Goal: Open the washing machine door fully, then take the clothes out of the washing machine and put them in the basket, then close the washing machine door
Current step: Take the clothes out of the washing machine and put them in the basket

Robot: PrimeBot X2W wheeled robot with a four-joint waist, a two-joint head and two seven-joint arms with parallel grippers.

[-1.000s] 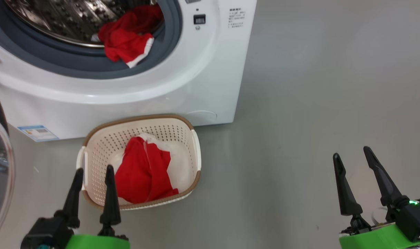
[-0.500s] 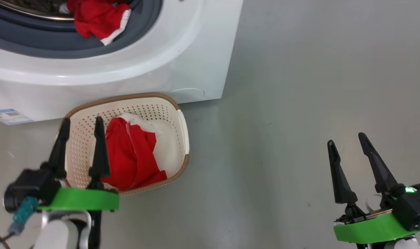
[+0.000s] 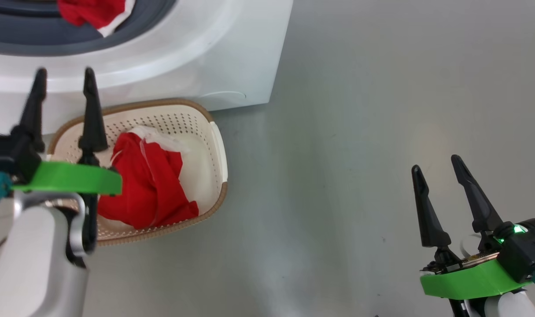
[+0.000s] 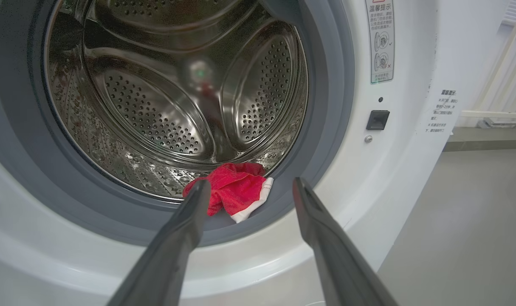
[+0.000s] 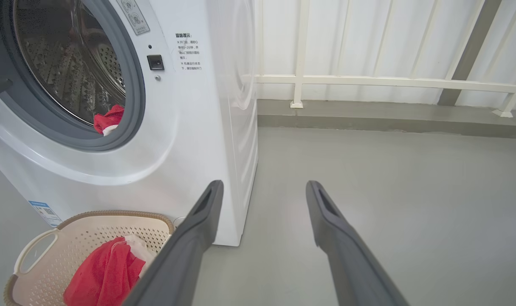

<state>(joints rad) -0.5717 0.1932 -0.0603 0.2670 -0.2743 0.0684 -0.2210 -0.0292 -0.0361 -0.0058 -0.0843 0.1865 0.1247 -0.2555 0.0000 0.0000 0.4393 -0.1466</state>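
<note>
The white washing machine (image 3: 232,48) stands at the upper left of the head view, its mouth uncovered; the door is out of view. A red garment with white trim (image 4: 230,195) lies on the grey rubber ring (image 4: 325,127) at the drum's lower lip, also seen as red cloth (image 3: 91,11). The cream basket (image 3: 219,149) on the floor before the machine holds a red and white garment (image 3: 148,180). My left gripper (image 3: 64,75) is open and empty, raised above the basket's left side and pointing at the drum. My right gripper (image 3: 435,162) is open and empty over the floor, far right.
Grey floor (image 3: 359,132) spreads to the right of the machine. A white railing (image 5: 368,80) and pale wall panels run behind it in the right wrist view. A door latch socket (image 4: 376,120) and a warning sticker (image 4: 381,40) sit right of the drum.
The head camera has swung, shifting machine and basket up and left. My left gripper has moved forward from beside the basket toward the machine front. The right gripper has hardly moved.
</note>
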